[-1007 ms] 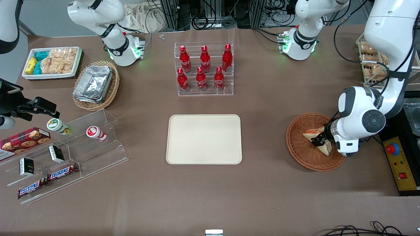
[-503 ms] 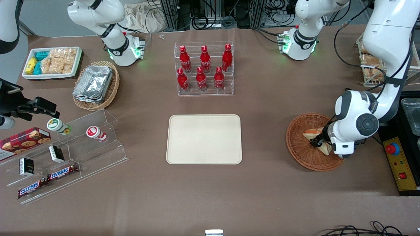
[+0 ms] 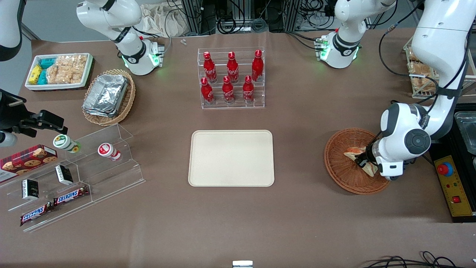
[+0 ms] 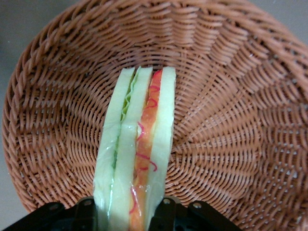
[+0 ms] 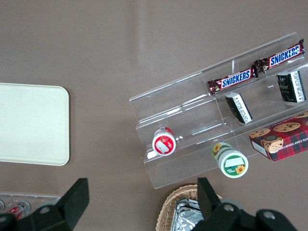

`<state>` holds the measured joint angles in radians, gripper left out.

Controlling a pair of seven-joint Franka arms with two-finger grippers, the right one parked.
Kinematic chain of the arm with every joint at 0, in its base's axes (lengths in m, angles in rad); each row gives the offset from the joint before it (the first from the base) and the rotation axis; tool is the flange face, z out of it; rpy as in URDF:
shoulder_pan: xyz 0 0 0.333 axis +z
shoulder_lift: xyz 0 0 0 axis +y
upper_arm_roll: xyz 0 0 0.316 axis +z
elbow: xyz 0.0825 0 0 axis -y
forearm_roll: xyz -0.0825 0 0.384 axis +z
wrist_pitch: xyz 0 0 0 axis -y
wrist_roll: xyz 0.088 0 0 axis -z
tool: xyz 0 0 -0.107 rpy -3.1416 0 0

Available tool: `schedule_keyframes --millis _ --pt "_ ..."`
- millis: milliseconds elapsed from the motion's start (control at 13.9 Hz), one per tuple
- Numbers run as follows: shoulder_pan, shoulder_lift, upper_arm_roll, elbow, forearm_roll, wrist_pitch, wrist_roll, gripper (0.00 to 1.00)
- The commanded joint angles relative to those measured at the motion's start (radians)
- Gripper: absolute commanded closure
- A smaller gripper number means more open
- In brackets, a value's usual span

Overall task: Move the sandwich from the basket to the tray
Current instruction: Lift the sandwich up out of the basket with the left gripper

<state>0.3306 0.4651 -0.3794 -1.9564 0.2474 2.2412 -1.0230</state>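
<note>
One sandwich [image 4: 137, 159], wedge on edge, red and green layers up, sits in the basket [image 3: 340, 163] toward the working arm's end of the table. Gripper [image 3: 362, 162] is down inside the basket, its fingers [image 4: 166, 214] pressed against both bread faces, clamped on the sandwich. Tray [image 3: 231, 158] lies mid-table, well apart. Six red bottles [image 3: 230, 78] with white script I can't read stand in a clear rack. Toward the parked arm's end, two bars [image 5: 255, 70] read "SNICKERS" on a clear stand.
</note>
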Motion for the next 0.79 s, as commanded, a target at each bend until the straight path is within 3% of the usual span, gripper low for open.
schedule_keyframes --millis 0,288,575,719 --pt "0.008 -0.031 -0.012 0.054 0.015 -0.095 -0.037 1.00" --pt "0.002 -0.074 -0.018 0.177 0.022 -0.320 -0.008 1.00" --pt "-0.001 -0.163 -0.052 0.293 0.007 -0.510 0.145 1.00" --pt "0.001 -0.157 -0.102 0.414 -0.042 -0.653 0.249 1.00"
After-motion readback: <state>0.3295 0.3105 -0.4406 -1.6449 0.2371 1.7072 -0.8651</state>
